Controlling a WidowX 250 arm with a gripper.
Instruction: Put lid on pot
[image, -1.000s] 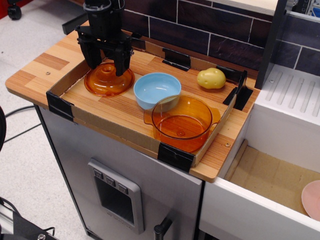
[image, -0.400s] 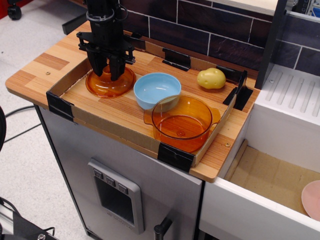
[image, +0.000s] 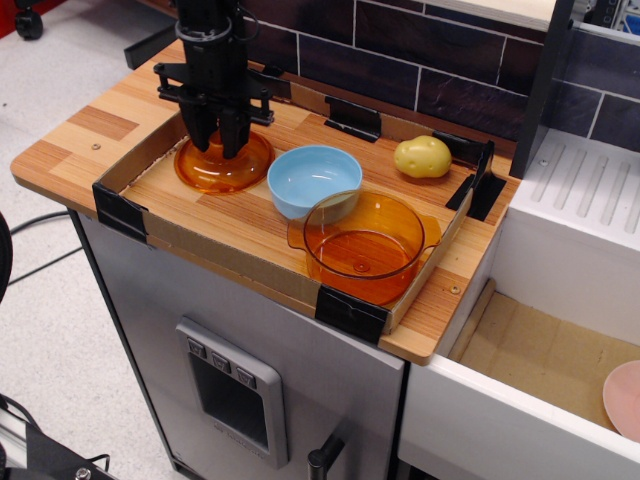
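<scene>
The black gripper (image: 219, 143) has just closed together on the knob of the transparent amber-orange domed lid (image: 222, 164), so lifting comes next.

A black gripper (image: 219, 143) stands upright over the amber lid (image: 222, 163) at the back left of a wooden table (image: 70, 140), its fingers closed in at the lid's centre, where the knob is hidden between them. Just beside the lid sits a light blue bowl (image: 314, 179), touching the open amber pot (image: 365, 245) in front of it. A potato (image: 422, 156) lies near the back wall.
</scene>
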